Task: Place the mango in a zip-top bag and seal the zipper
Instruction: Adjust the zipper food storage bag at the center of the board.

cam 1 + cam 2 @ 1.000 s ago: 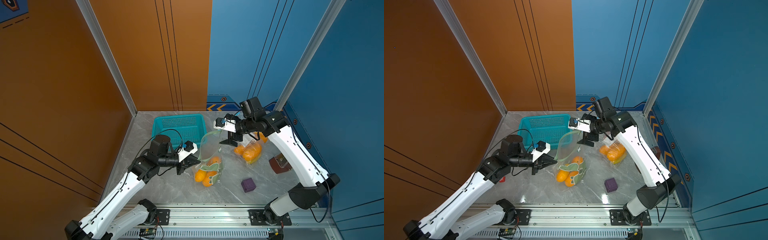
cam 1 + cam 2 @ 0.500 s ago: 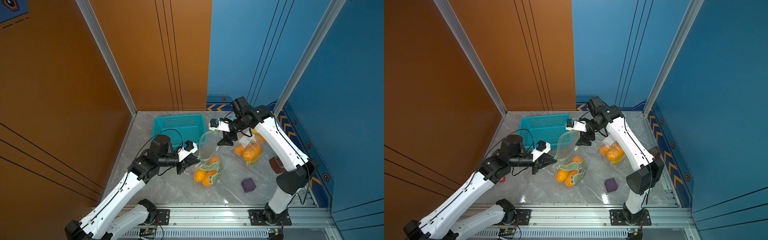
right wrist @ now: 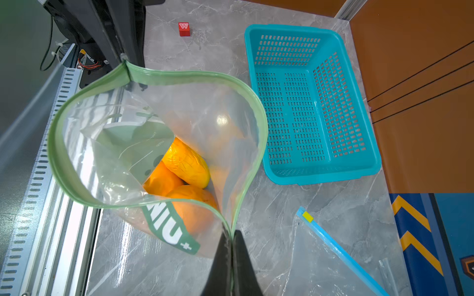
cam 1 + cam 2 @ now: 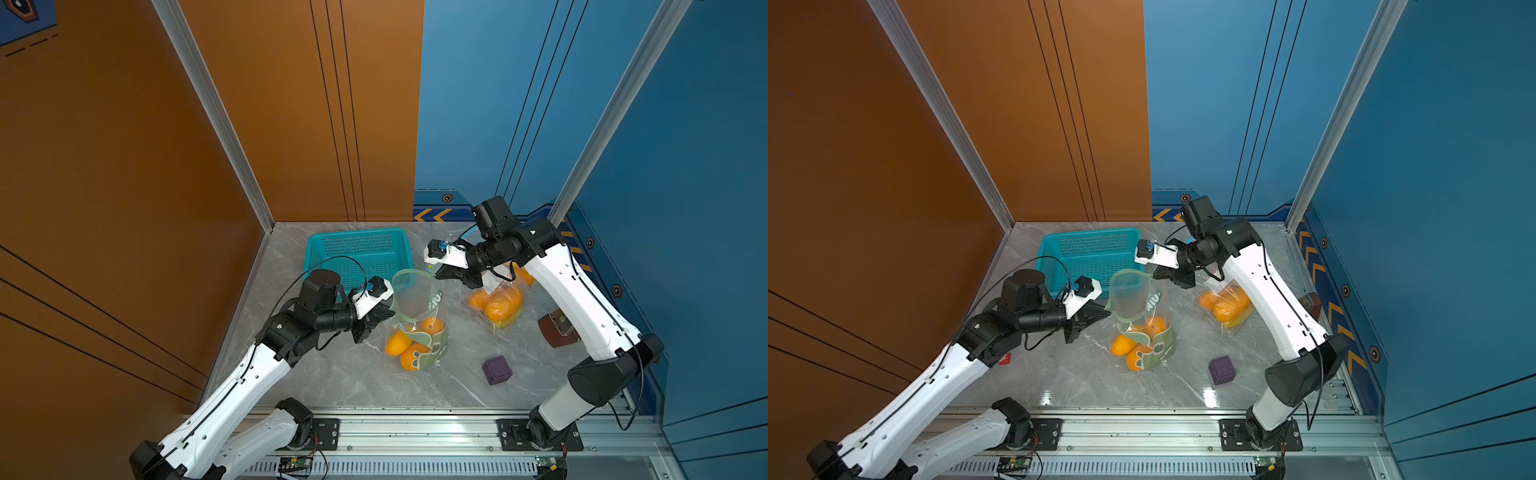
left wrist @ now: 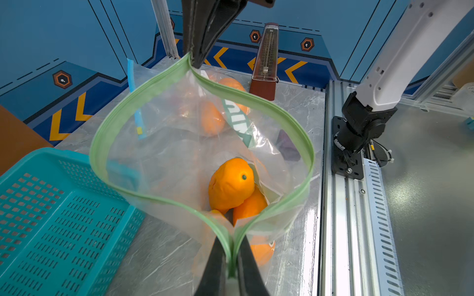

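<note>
Now both end effectors grip the zip-top bag [image 4: 417, 300] at opposite ends of its green zipper strip [image 5: 97, 156]: the left end effector [image 5: 232, 247] is clamped narrow on one end, the right end effector [image 3: 231, 241] on the other. Between them the mouth gapes wide, unsealed. Orange mangoes [image 3: 186, 164] lie at the bottom of the bag, which stands on the grey table [image 4: 340, 374] just beside the teal basket [image 4: 357, 249]. A second bag of mangoes [image 4: 496, 303] lies near the right arm.
</note>
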`<move>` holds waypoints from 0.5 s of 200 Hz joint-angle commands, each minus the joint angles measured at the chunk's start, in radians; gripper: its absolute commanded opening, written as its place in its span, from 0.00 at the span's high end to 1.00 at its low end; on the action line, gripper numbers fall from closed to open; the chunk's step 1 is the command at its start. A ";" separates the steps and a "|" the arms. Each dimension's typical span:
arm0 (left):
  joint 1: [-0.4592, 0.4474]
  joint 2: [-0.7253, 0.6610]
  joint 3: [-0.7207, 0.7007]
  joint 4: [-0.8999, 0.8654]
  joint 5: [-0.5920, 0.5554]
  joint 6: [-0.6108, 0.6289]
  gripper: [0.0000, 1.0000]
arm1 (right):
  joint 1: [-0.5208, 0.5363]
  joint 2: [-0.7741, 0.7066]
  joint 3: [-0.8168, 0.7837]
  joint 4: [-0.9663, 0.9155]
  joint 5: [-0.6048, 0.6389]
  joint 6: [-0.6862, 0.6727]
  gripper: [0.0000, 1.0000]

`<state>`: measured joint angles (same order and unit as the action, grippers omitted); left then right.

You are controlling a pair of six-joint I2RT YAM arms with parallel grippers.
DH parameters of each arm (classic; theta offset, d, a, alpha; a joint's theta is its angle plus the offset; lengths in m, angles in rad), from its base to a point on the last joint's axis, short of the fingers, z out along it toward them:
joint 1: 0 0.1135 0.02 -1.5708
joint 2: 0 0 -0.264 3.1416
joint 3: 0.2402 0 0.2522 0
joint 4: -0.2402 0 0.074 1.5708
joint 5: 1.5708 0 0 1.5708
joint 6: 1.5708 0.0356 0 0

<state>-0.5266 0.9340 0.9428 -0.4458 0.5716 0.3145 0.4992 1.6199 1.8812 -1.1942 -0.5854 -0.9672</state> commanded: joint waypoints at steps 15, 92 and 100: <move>0.032 0.003 0.046 -0.018 -0.129 -0.011 0.99 | -0.012 -0.096 -0.107 0.116 0.123 0.109 1.00; 0.101 0.013 0.094 -0.016 -0.131 -0.019 0.09 | -0.097 -0.295 -0.331 0.206 0.099 0.160 1.00; 0.117 0.003 0.060 -0.013 -0.125 -0.031 0.08 | -0.099 -0.300 -0.338 0.207 0.102 0.161 1.00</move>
<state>-0.4431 0.9649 1.0332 -0.4572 0.4400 0.3031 0.4053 1.3479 1.5749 -1.0245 -0.4850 -0.8326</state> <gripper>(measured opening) 0.905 0.049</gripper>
